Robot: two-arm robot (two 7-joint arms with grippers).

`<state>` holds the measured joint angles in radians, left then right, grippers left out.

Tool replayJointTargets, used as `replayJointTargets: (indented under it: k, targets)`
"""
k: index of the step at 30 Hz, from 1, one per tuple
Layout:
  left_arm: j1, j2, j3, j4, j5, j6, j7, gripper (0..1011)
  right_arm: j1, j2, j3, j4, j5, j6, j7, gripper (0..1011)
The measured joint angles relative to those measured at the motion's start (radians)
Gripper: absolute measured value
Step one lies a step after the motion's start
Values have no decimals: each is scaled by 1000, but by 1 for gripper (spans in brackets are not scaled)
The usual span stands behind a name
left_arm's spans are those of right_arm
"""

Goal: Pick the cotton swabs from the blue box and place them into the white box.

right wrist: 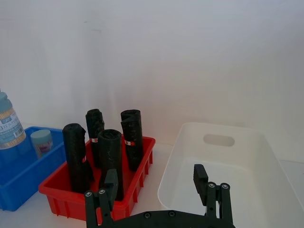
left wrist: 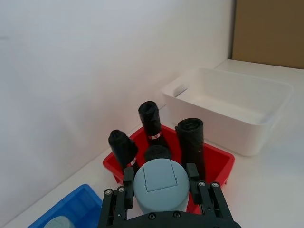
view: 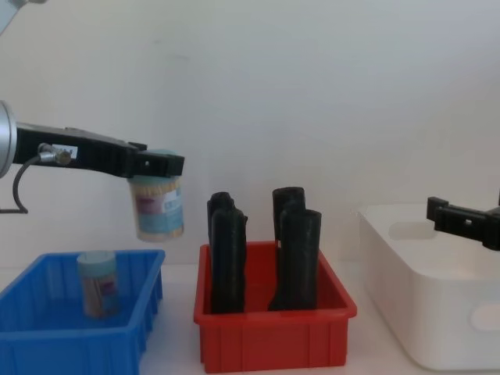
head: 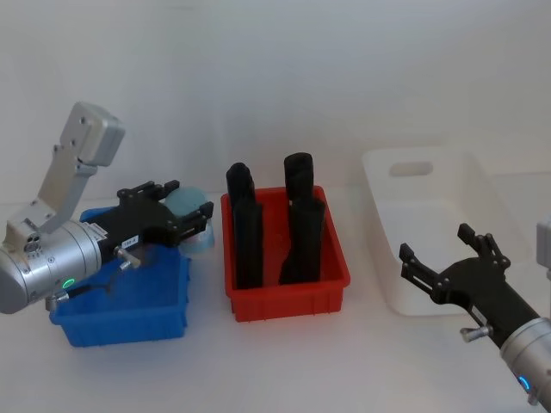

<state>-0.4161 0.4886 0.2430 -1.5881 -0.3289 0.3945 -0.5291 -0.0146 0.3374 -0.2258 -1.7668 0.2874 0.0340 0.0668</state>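
Red bin (head: 288, 297): smooth moulded plastic, moderate gloss.
Inside the red bin, black rolls (view: 297, 258): crinkled film, dull sheen (some carry small paper-like bands).
Left of the red bin, blue box (head: 164, 318): smooth plastic.
Cotton-swab tub (view: 156, 207): translucent plastic, paper label, matt lid.
Left gripper (head: 191, 217): matt black.
Right of the red bin, white box (view: 437, 312): glossy plastic.

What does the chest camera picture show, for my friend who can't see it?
The left gripper holds one tub of cotton swabs by its lid, lifted clear of the blue box, where a second tub stands. A red bin of black rolls sits in the middle, and the open right gripper hovers by the white box on the right.
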Motion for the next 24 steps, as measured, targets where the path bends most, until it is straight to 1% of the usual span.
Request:
replayJointTargets:
  k: [1,4,10,20,24]
  targets:
    - [0,0,0,0,0,0,0,670,0,0,0,0,0,0,0,1002]
    - [-8,2,5,-10,-3,6,-50,670,0,0,0,0,0,0,0,1002]
    - [-19,3,13,-23,-9,18,-115,670,0,0,0,0,0,0,0,1002]
    - [-28,4,20,-35,-14,29,-172,670,0,0,0,0,0,0,1,1002]
    - [-30,4,21,-38,-15,31,-184,670,1,0,0,0,0,1,13,1001]
